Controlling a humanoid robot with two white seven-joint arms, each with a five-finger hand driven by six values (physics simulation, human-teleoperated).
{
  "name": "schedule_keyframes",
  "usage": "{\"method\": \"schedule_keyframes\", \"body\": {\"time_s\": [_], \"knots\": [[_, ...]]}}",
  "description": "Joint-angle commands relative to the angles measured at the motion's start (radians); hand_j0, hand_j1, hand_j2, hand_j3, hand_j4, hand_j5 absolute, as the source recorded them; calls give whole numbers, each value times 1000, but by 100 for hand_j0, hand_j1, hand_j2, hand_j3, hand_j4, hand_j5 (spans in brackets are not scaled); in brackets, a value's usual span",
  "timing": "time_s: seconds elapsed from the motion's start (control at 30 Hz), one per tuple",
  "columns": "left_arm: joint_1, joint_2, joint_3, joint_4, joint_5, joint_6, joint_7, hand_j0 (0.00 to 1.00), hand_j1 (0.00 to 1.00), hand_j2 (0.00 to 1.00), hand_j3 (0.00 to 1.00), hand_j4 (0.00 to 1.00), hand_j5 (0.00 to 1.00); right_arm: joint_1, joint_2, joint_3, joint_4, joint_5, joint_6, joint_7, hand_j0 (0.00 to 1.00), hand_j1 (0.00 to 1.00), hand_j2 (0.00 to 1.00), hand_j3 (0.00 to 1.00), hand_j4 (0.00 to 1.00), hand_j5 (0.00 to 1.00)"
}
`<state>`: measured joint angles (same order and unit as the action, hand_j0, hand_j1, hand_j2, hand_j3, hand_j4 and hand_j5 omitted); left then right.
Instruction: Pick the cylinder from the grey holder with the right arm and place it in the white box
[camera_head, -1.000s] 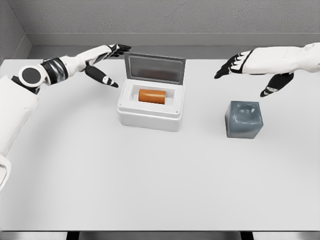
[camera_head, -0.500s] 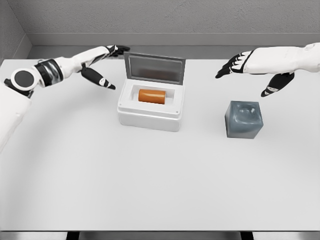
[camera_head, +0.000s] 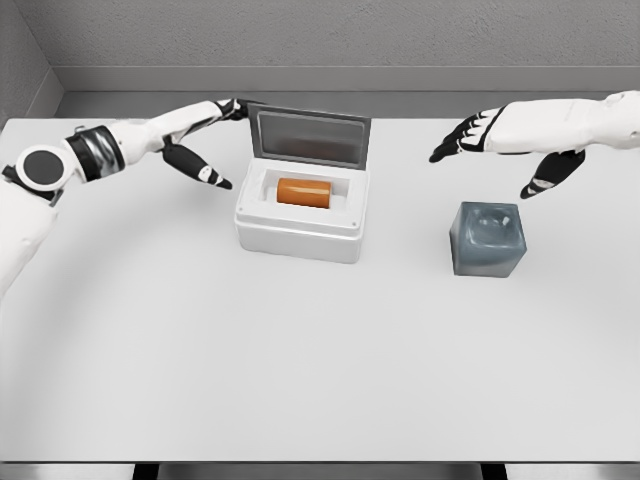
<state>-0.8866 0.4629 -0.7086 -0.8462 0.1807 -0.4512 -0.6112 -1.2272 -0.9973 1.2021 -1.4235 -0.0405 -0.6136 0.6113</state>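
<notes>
Simulated test bench — bare white table (camera_head: 300, 360), plain grey walls (camera_head: 330, 35).

One cylinder (camera_head: 303, 191), one white box (camera_head: 300, 226), one grey holder (camera_head: 487, 239)

The left hand (camera_head: 205, 140) has its fingertips hidden behind the white box's lid (camera_head: 310, 137).

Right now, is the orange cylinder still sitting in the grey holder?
No. The orange cylinder lies inside the open white box, and the grey holder shows only an empty hollow on top.
</notes>
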Motion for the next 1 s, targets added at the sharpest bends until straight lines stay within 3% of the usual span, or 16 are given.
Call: {"method": "schedule_keyframes", "body": {"time_s": [0.0, 0.4, 0.53, 0.7, 0.77, 0.87, 0.93, 0.97], "knots": [[0, 11, 1, -21, 14, 2, 0, 100, 100, 100, 100, 100, 100, 0, 0, -1, 0, -5, 3, 0, 100, 100, 100, 100, 100, 100], [40, 83, 3, -99, 42, 0, 0, 100, 100, 100, 100, 100, 100, 0, 5, 24, 0, -2, 3, 0, 100, 100, 100, 100, 100, 100], [44, 88, 14, -68, 59, 2, 0, 100, 100, 100, 100, 100, 100, 0, 9, 25, 0, -2, 3, 0, 100, 100, 100, 100, 100, 100], [78, 164, 18, -31, 118, -26, 0, 100, 100, 100, 100, 100, 100, 0, 8, 25, -8, -2, 3, 0, 100, 100, 100, 100, 100, 100], [87, 183, 18, -33, 129, -41, 0, 100, 100, 100, 100, 100, 100, 34, 8, 14, -31, -1, 3, 0, 100, 100, 100, 100, 100, 100], [118, 215, 43, -33, 151, -61, 0, 100, 100, 100, 100, 100, 100, 49, -29, 11, -87, -24, 3, 0, 100, 100, 100, 100, 100, 100], [123, 230, 43, -33, 171, -63, 0, 100, 100, 100, 100, 100, 100, 61, -123, 10, -138, -25, 3, -85, 100, 100, 100, 100, 100, 100], [123, 232, 43, -34, 172, -64, 0, 100, 100, 100, 100, 100, 100, 63, -129, 10, -138, -25, 3, -88, 100, 100, 100, 100, 100, 100]]}}
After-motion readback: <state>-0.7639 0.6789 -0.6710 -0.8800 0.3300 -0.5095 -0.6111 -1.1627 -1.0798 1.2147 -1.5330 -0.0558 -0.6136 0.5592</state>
